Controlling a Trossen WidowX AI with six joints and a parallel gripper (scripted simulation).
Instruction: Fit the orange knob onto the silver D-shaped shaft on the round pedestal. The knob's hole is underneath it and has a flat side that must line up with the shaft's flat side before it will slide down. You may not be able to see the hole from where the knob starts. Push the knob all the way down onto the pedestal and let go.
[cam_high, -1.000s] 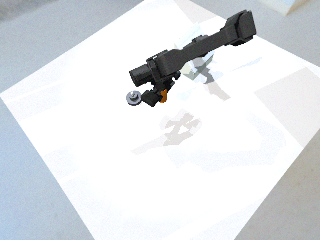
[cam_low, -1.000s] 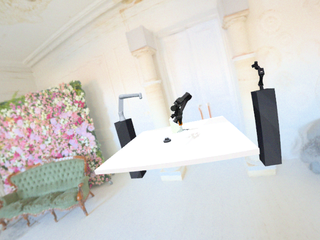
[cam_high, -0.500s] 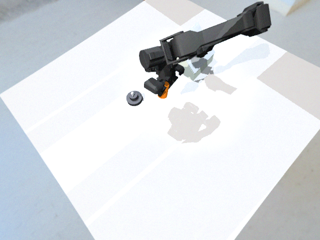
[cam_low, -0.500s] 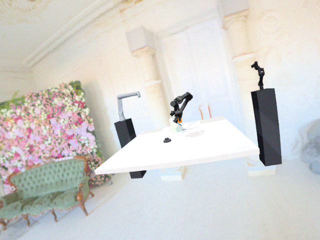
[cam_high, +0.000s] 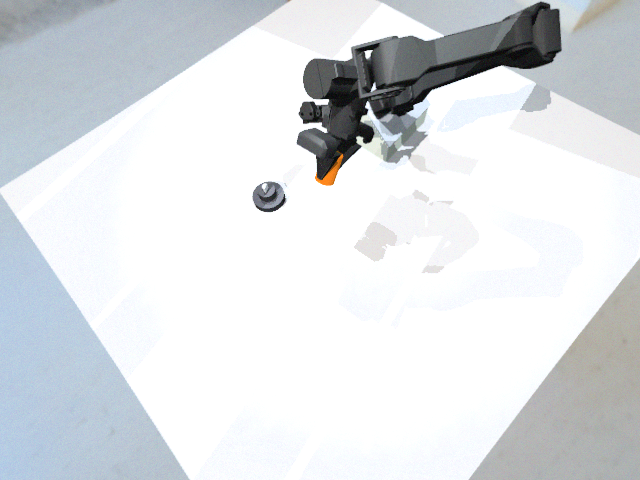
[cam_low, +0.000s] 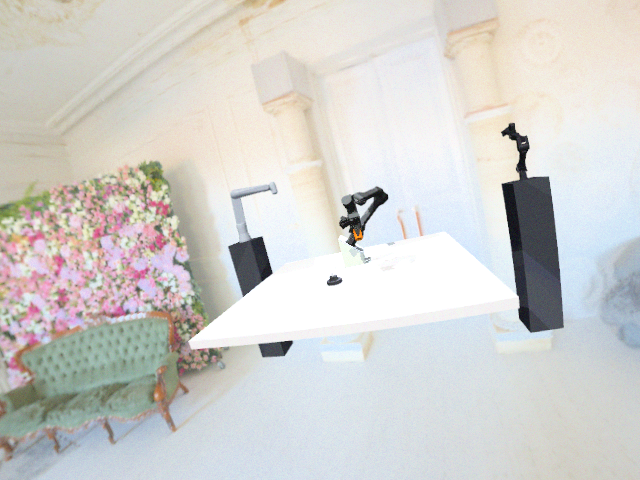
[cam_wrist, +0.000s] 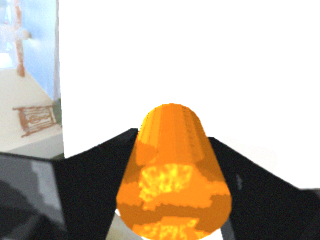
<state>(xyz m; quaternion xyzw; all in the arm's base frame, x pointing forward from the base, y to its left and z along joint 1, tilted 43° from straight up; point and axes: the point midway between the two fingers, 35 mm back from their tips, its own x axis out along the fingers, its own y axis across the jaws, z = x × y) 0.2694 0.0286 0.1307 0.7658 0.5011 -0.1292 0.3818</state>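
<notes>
The orange knob (cam_high: 327, 175) (cam_low: 357, 235) (cam_wrist: 172, 170) is held in the air above the table, tilted. My gripper (cam_high: 328, 167) (cam_wrist: 171, 139) is shut on it, one black finger on each side in the wrist view. The hole underneath is not visible. The dark round pedestal (cam_high: 268, 204) (cam_low: 334, 281) stands on the table, left of the gripper in the top view, with nothing on its shaft. The silver shaft (cam_high: 266, 188) points up from its middle; its flat side is too small to make out.
The white table (cam_high: 232, 310) (cam_low: 361, 310) carries the pedestal. A pale, greenish block-like object (cam_high: 395, 142) (cam_low: 350, 254) stands behind the gripper, near the arm. Two black stands (cam_low: 535, 248) (cam_low: 250, 266) with other arms are beyond the table.
</notes>
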